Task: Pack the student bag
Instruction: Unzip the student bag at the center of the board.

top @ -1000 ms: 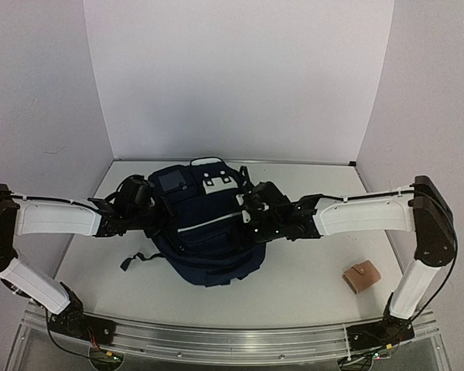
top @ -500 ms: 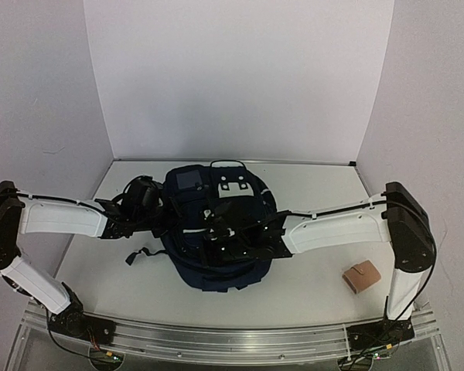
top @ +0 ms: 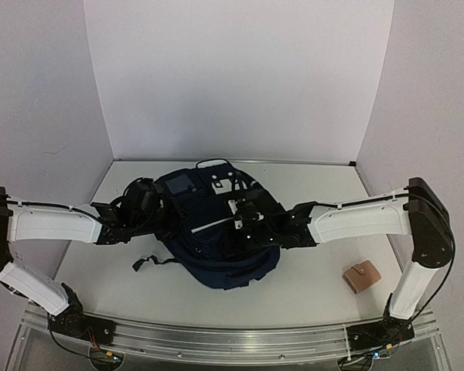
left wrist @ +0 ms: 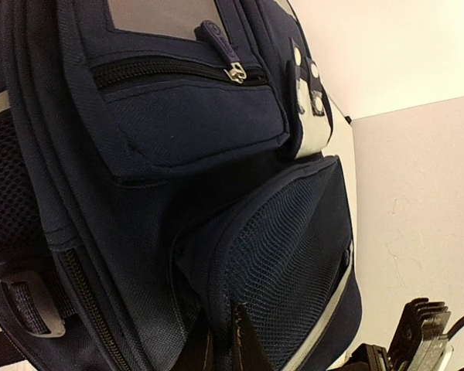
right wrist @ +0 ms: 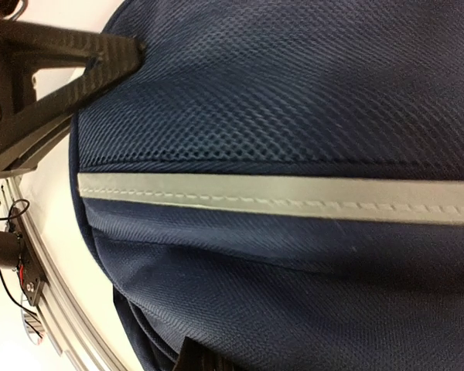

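Bag: student bag [top: 216, 247] lies flat at mid-surface, top toward 12 o'clock.
Left gripper [top: 151, 202]: at the bag's 9 o'clock side; grip cannot be told, tips barely show.
Right gripper [top: 243, 215]: on top of the bag; jaws close together, cloth between them, apparently pinched.
Progress: front pocket zip [left wrist: 233, 73] shut. A tan pouch [top: 361, 277] lies outside the bag at 4 o'clock, so packing looks unfinished.
Surface [top: 317, 297]: white, matte.
Room: pale walls [top: 240, 77] on 3 sides.
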